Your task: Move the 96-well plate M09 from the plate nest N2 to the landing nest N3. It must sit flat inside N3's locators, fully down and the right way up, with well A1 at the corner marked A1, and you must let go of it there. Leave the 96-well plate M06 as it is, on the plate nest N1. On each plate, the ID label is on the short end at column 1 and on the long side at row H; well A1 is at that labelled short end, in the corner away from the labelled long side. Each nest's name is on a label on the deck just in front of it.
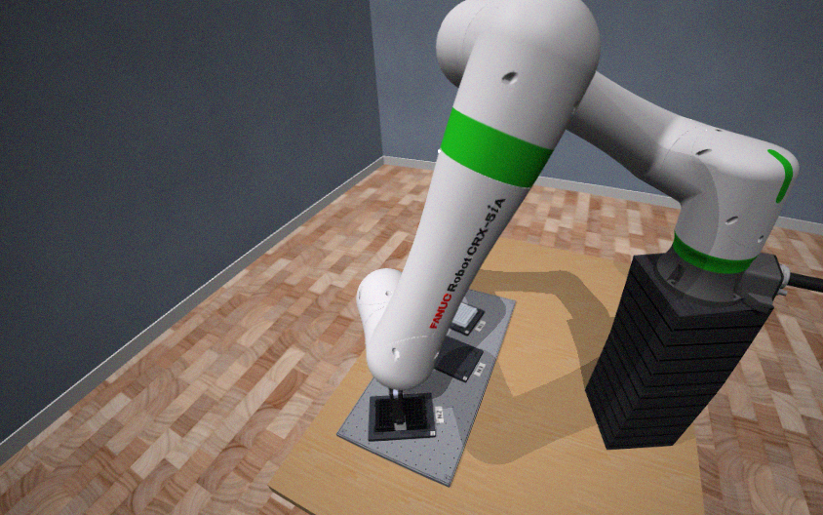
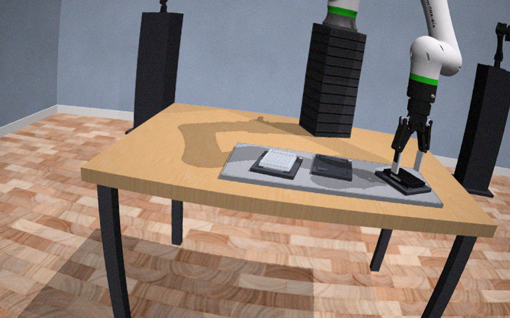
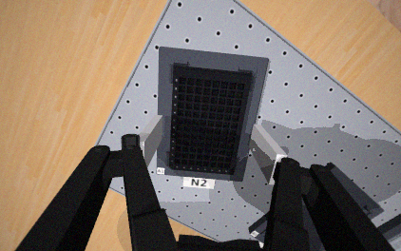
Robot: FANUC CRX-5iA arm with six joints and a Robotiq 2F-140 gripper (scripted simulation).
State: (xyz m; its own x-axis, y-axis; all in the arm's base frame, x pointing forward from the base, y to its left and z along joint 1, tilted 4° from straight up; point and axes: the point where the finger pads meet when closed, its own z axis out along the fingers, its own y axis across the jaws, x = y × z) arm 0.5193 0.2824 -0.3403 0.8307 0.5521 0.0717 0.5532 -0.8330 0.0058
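Note:
The black 96-well plate M09 (image 3: pixel 210 124) lies flat in nest N2 (image 3: pixel 199 183) at the end of the grey deck; it also shows in the exterior view (image 2: pixel 405 179) and the top view (image 1: pixel 400 417). My gripper (image 3: pixel 206 131) hangs straight over it, open. Its two pale pads stand one on each side of the plate's long sides, with a small gap to the plate on both. In the exterior view the gripper (image 2: pixel 406 166) has its fingertips low, near the plate's top. Nest N3 (image 2: pixel 332 166) in the middle is empty. The white plate M06 (image 2: pixel 277 160) sits on N1.
The grey perforated deck (image 2: pixel 329 176) holds all three nests in a row on the wooden table. The black robot pedestal (image 2: pixel 331 81) stands behind the deck. Two black camera posts (image 2: pixel 487 130) stand off the table. A corner of N3 shows in the wrist view (image 3: pixel 353 192).

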